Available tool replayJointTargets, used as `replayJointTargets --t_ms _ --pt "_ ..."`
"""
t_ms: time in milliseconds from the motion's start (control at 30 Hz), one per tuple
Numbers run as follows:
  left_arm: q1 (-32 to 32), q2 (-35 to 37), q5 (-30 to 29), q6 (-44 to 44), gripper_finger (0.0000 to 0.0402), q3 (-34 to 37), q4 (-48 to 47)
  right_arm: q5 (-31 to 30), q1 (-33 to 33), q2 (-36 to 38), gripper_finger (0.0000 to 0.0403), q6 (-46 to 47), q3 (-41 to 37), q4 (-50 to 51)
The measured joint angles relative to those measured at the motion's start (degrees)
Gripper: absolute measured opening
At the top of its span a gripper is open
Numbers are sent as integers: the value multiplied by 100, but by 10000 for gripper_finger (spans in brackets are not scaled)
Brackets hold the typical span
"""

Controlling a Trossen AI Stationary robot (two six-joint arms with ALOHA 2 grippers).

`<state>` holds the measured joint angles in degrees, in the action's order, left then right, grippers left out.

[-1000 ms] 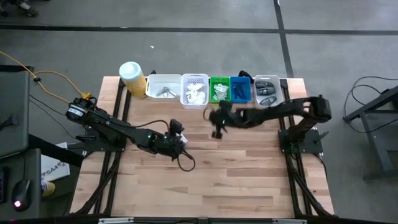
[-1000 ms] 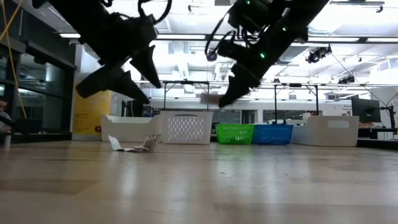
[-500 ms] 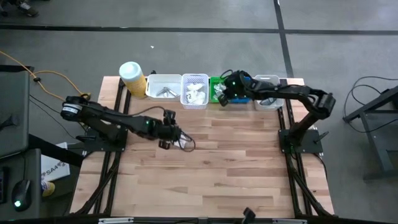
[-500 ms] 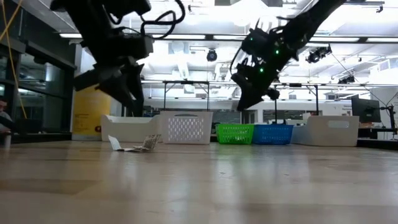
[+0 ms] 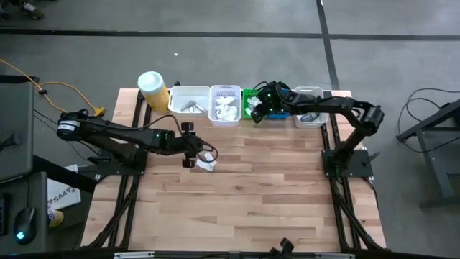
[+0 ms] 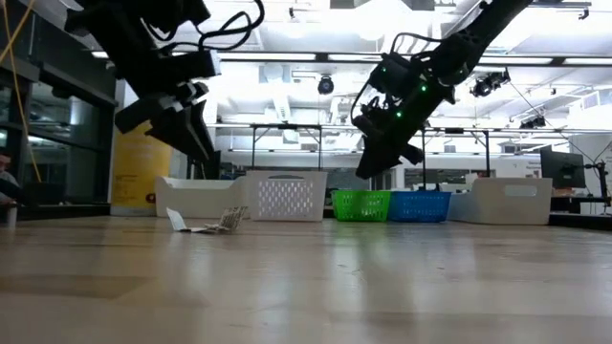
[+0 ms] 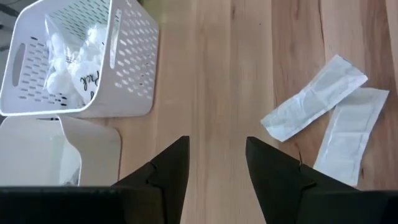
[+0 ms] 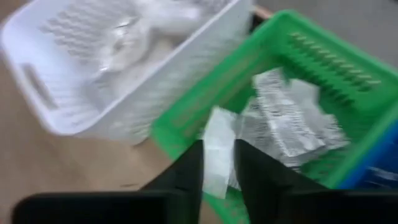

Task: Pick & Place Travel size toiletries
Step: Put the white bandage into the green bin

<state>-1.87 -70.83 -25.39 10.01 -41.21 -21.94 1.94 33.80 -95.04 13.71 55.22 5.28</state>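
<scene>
While my right tool hangs over the near rim of the green basket in the row of bins at the far edge of the surface, it has let go of a white sachet from its opening fingers, the sachet's long axis running along them and out toward the packets already in that basket. My left tool hovers with fingers parted and empty, well apart from the baskets. Two more sachets lie side by side just beyond and to one side of its tips, so my left arm is the nearer for those.
</scene>
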Motion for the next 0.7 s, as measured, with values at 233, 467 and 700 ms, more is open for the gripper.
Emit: replayJointTargets --t_ms 233,467,700 --pt "0 63 61 -138 155 7 -68 -862 3 30 186 257 0 142" --pt "0 62 844 -412 155 7 -326 -138 -146 420 217 315 0 796" --pt "-4 48 2651 1419 155 7 -644 11 -562 547 206 114 0 888"
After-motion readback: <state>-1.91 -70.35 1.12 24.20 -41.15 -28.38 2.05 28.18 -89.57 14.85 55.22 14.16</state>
